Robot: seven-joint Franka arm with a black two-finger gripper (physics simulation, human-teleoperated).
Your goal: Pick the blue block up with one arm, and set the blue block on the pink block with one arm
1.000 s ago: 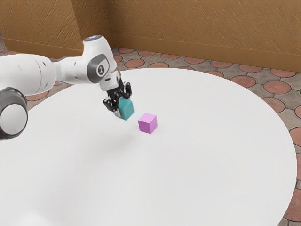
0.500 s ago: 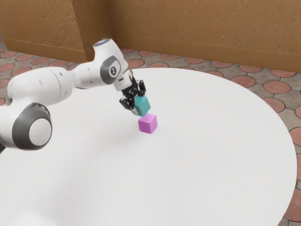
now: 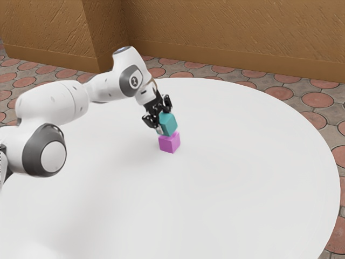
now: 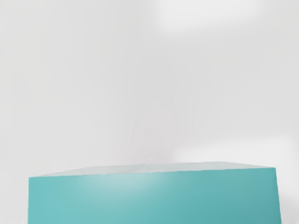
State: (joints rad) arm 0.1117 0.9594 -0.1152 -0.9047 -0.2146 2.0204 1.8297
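Pinching anything, that gripper (image 3: 160, 120)?
— Yes, the blue block (image 3: 169, 125), held right atop pink block (image 3: 169, 143), touching or nearly; can't tell. Pickup's done; release & retreat are left, imo.

exterior: high, side-on, whole table (image 3: 242, 178) | wrist: close, down onto blue block (image 4: 154, 196) | shared: both

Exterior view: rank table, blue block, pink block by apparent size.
1. table: by far the largest.
2. blue block and pink block: they look about the same size, one directly above the other at a similar distance from the camera, so I won't rank them.
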